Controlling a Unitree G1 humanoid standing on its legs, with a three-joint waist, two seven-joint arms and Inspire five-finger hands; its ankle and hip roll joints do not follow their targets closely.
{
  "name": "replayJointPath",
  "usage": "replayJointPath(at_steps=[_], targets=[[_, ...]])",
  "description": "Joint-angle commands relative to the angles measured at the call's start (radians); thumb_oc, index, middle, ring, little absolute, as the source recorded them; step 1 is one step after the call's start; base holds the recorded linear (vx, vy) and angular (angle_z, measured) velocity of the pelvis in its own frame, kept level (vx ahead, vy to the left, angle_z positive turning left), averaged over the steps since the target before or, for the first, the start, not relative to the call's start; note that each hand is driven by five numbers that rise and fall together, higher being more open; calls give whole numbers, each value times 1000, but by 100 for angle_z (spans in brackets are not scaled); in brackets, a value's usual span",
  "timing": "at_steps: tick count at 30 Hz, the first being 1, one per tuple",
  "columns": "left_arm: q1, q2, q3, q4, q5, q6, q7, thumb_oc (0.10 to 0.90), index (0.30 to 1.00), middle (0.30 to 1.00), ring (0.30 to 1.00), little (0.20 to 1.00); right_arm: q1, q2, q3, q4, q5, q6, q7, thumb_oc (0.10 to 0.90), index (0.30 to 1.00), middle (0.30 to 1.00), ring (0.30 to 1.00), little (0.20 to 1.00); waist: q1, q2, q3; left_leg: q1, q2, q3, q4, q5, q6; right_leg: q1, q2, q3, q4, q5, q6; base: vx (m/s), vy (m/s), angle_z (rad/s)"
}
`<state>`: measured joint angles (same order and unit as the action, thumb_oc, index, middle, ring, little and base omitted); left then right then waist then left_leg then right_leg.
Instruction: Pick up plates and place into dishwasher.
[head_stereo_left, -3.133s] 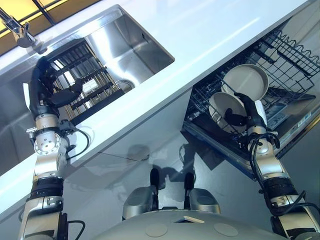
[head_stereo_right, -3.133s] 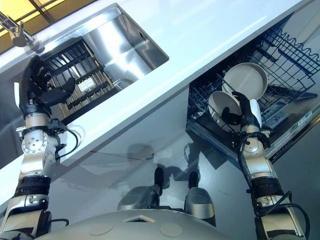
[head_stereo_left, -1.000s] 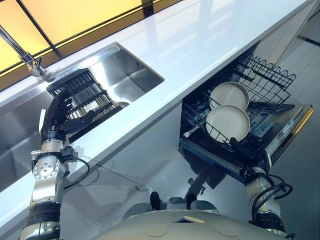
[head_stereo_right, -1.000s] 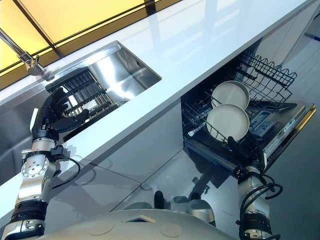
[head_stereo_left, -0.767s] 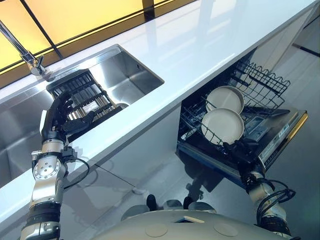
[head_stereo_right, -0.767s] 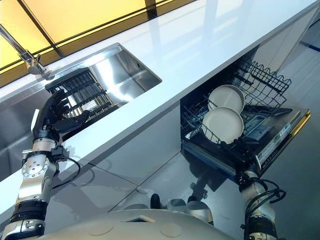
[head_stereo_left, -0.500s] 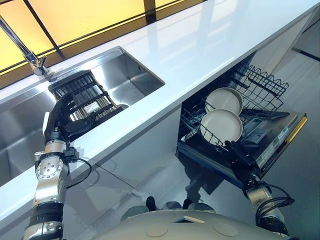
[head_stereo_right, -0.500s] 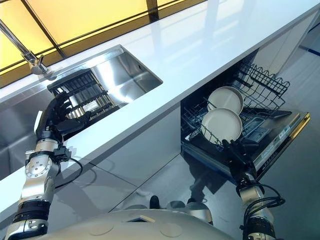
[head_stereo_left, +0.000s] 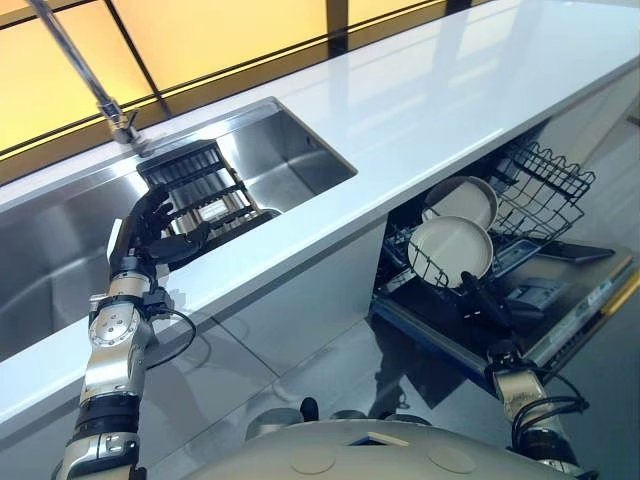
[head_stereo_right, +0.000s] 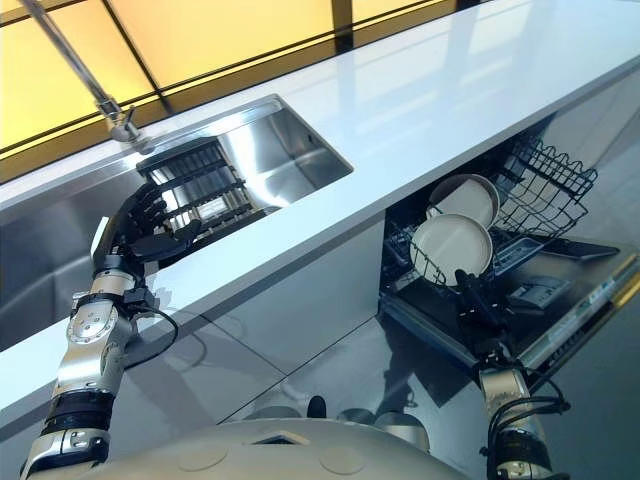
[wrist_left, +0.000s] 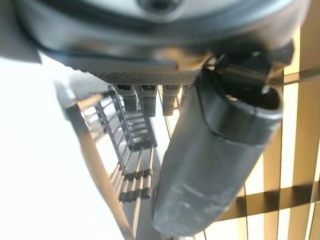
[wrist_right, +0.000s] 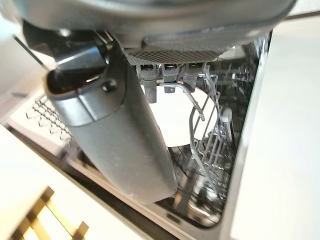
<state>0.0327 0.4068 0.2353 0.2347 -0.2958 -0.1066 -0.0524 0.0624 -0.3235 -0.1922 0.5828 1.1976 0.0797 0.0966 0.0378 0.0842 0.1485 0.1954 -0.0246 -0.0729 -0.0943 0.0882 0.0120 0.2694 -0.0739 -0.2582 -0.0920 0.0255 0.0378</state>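
Two pale round plates stand on edge in the dishwasher's lower wire rack (head_stereo_left: 545, 185), the front plate (head_stereo_left: 450, 250) just ahead of the rear plate (head_stereo_left: 462, 200). My right hand (head_stereo_left: 480, 300) is just below the front plate at the rack's near edge, open, fingers straight and holding nothing. In the right wrist view its thumb (wrist_right: 115, 125) points toward the white plate (wrist_right: 170, 120) behind the rack wires. My left hand (head_stereo_left: 150, 225) hovers open over the dark dish rack (head_stereo_left: 195, 185) in the sink, empty.
The steel sink (head_stereo_left: 290, 160) is set in a white countertop (head_stereo_left: 450, 90), with a tap (head_stereo_left: 115, 120) behind it. The dishwasher door (head_stereo_left: 590, 300) hangs open toward the floor, below the counter edge. Grey floor lies between the cabinet front and me.
The right hand, closed on the front plate three seconds ago, has let go and drawn back below the rack, fingers straight. The camera has shifted. The left hand stays over the sink rack.
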Motion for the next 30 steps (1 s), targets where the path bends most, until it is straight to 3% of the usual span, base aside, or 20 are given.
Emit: replayJointPath(at_steps=[1, 5, 8, 10, 13, 15, 19, 20, 25, 30], targets=[[19, 91, -14, -123, -51, -21, -16, 800, 900, 900, 900, 900, -480, 126, 201, -105, 110, 24, 111, 800, 900, 900, 900, 900, 151, 14, -56, 18, -92, -28, 56, -80, 78, -141, -58, -25, 231, -56, 21, 163, 83, 16], [33, 119, -35, -123, -75, -7, -45, 800, 900, 900, 900, 900, -576, 114, 200, -71, 256, -27, 3, 800, 900, 900, 900, 900, 185, 5, -60, 20, -98, -46, 76, -83, 83, -136, -69, -47, 245, -45, 26, 151, 86, 17], [48, 126, -44, -127, -102, -1, -48, 800, 900, 900, 900, 900, -621, 115, 210, -66, 283, -61, -60, 800, 900, 900, 900, 900, 201, 4, -62, 24, -102, -61, 85, -84, 84, -129, -74, -58, 248, -43, 28, 151, 101, 25], [54, 128, -54, -131, -127, 1, -48, 800, 900, 900, 900, 900, -644, 120, 231, -71, 251, -55, -75, 800, 900, 900, 900, 900, 211, 2, -62, 23, -105, -72, 90, -83, 85, -123, -76, -64, 247, -41, 30, 156, 113, 26], [71, 127, -62, -140, -143, -5, -62, 800, 900, 900, 900, 900, -646, 116, 268, -61, 149, 3, -36, 800, 900, 900, 900, 900, 221, -4, -62, 26, -107, -86, 83, -78, 84, -114, -72, -70, 245, -43, 31, 93, 69, 14], [84, 128, -61, -146, -144, -9, -81, 800, 900, 900, 900, 900, -632, 102, 292, -44, 50, 35, -9, 800, 900, 900, 900, 900, 225, -11, -64, 29, -107, -95, 78, -74, 83, -108, -69, -74, 244, -43, 33, 52, 24, 11], [109, 124, -48, -158, -126, -21, -110, 800, 900, 900, 900, 900, -588, 54, 323, 10, -173, 31, -32, 800, 900, 900, 900, 900, 230, -33, -60, 38, -106, -105, 74, -77, 88, -110, -63, -77, 253, -41, 39, 2, -40, 16], [125, 122, -35, -176, -122, -25, -116, 800, 900, 900, 900, 900, -559, 25, 314, 36, -374, 43, -64, 800, 900, 900, 900, 900, 231, -44, -59, 41, -106, -107, 74, -80, 92, -111, -60, -79, 258, -38, 44, -38, -92, 4], [141, 97, 4, -183, -81, -66, -126, 800, 900, 900, 900, 900, -439, -37, 273, 15, -631, 40, -44, 800, 900, 900, 900, 900, 222, -81, -44, 54, -111, -91, 76, -94, 99, -123, -65, -86, 266, 7, 68, -55, -112, 1], [161, 70, 68, -177, -34, -120, -121, 800, 900, 900, 900, 900, -250, -123, 199, -79, -1014, -103, -31, 800, 900, 900, 900, 900, 194, -111, -31, 71, -110, -57, 77, -119, 105, -137, -78, -85, 264, 58, 98, -65, -158, -8]])
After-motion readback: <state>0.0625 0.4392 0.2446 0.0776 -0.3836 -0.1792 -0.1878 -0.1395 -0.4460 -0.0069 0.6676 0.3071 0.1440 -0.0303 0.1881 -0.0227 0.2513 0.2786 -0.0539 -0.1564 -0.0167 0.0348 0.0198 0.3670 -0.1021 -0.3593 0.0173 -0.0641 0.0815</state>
